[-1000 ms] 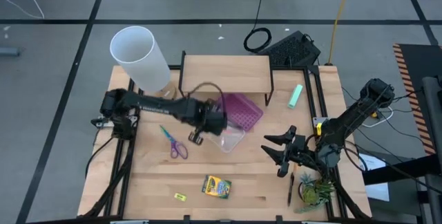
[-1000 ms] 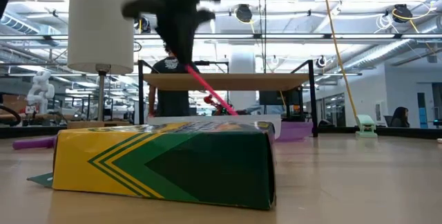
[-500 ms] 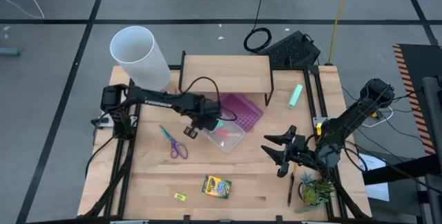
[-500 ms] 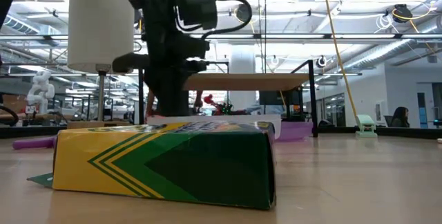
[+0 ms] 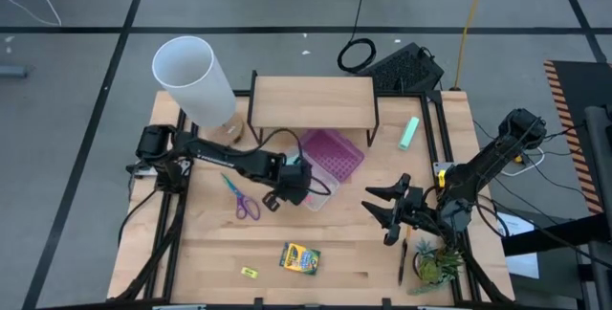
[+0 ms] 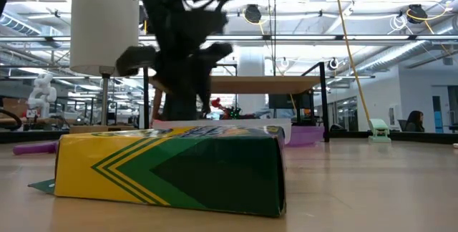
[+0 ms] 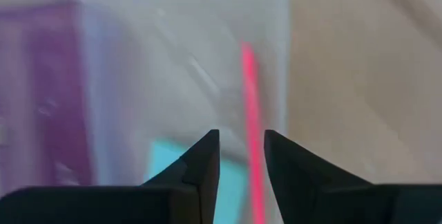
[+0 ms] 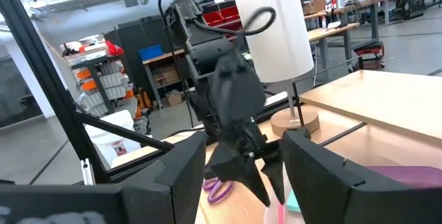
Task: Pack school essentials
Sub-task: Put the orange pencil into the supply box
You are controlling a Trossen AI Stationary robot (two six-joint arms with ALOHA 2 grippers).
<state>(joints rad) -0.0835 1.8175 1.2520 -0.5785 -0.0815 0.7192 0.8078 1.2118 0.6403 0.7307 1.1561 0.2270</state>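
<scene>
Here the left gripper (image 5: 290, 182) hangs just over the near edge of the clear case (image 5: 322, 195), whose purple lid (image 5: 334, 151) lies folded open behind it; its wrist view shows the two fingers slightly parted with nothing between them, and below them the pink pen (image 7: 251, 113) lying in the case beside a blue sticky-note pad (image 7: 166, 165); so I judge the drop of the pen to be done and the step in hand to be the move to the next item. The right gripper (image 5: 386, 212) waits spread open over the table's right side, holding nothing, near the small potted plant (image 5: 438, 264). Still unpacked on the wood are the purple-handled scissors (image 5: 241, 198), just beside the left gripper, the crayon box (image 5: 299, 256) and the tiny yellow piece (image 5: 249, 272) nearer the front edge, and a dark pen (image 5: 402, 260) close to the plant. The next move probably calls for the left gripper to rise clear of the case wall, swing to the scissors and come down squarely over them.
</scene>
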